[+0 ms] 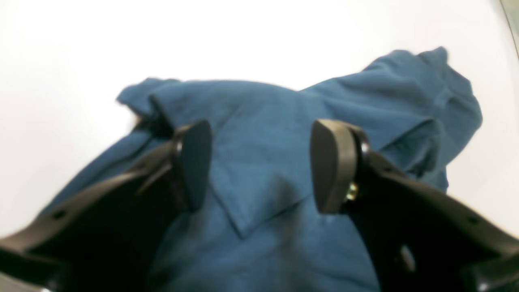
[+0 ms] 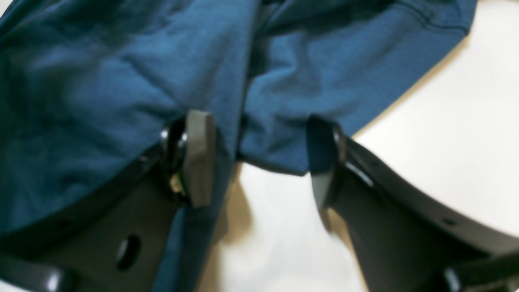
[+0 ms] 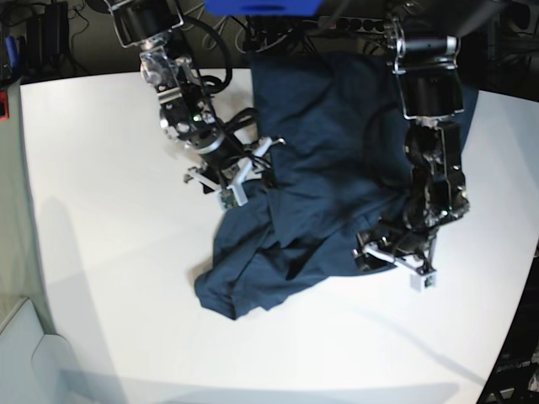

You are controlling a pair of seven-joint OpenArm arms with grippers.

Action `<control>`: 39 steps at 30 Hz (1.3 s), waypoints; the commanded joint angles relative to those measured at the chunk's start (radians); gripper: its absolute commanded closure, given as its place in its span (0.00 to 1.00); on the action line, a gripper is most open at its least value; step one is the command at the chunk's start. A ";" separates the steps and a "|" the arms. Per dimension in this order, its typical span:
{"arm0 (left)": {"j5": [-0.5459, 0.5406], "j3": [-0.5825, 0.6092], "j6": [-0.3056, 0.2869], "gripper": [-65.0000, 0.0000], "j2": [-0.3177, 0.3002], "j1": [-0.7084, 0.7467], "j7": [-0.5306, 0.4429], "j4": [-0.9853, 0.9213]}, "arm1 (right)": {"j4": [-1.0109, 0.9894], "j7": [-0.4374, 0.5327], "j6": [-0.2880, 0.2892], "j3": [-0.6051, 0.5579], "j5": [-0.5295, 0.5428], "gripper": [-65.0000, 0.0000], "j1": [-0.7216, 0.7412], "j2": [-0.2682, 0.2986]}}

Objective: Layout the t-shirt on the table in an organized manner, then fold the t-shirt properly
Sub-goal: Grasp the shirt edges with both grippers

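Note:
The dark navy t-shirt (image 3: 320, 168) lies rumpled on the white table (image 3: 101, 210), bunched toward the front left with its upper part spread toward the back. My left gripper (image 1: 261, 166) hovers open over the t-shirt (image 1: 263, 113); a folded corner of cloth lies under the gap, untouched by the pads. In the base view the left gripper (image 3: 364, 255) sits at the shirt's right edge. My right gripper (image 2: 261, 160) stands open with the hem of the t-shirt (image 2: 101, 81) reaching between its fingers, over the table (image 2: 446, 121). In the base view the right gripper (image 3: 257, 172) is at the shirt's left side.
Dark cables and equipment (image 3: 50, 34) line the back behind the table. A blue object (image 3: 261, 7) shows at the top edge. The table's curved edge runs down the left, with a pale grey surface (image 3: 21, 353) beyond it.

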 commanded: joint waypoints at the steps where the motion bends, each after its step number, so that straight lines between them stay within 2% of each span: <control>1: -0.006 -0.013 -0.002 0.43 -0.008 -0.022 -0.023 -0.010 | 0.013 0.015 0.000 0.000 0.005 0.46 0.014 -0.003; 8: -0.006 -0.030 -0.004 0.42 -0.006 -0.025 -0.026 -0.069 | 0.011 0.015 0.000 0.000 0.005 0.46 0.025 -0.003; 11: -0.006 -0.027 -0.004 0.43 -0.006 -0.042 -0.061 -0.073 | 0.011 0.015 0.000 0.000 0.005 0.46 0.025 -0.003; 20: -0.012 -0.026 -0.012 0.44 0.000 -0.118 -0.099 -0.247 | 0.011 0.015 0.000 0.000 0.005 0.46 0.017 0.008; 28: -0.015 -0.026 -0.012 0.79 0.032 -0.124 -0.113 -0.248 | 0.011 0.013 0.000 0.000 0.005 0.46 0.016 0.023; 33: -0.015 -0.026 -0.012 0.82 0.040 -0.124 -0.108 -0.231 | -0.015 0.015 0.000 0.000 0.005 0.47 0.017 0.025; 37: -0.015 -0.032 -0.012 1.00 0.037 -0.126 -0.115 -0.208 | -0.079 0.019 0.000 0.000 0.005 0.58 0.027 0.020; 39: -0.015 -0.033 -0.012 0.98 0.033 -0.151 -0.115 -0.204 | -0.101 0.022 0.000 0.000 0.005 0.64 0.027 0.020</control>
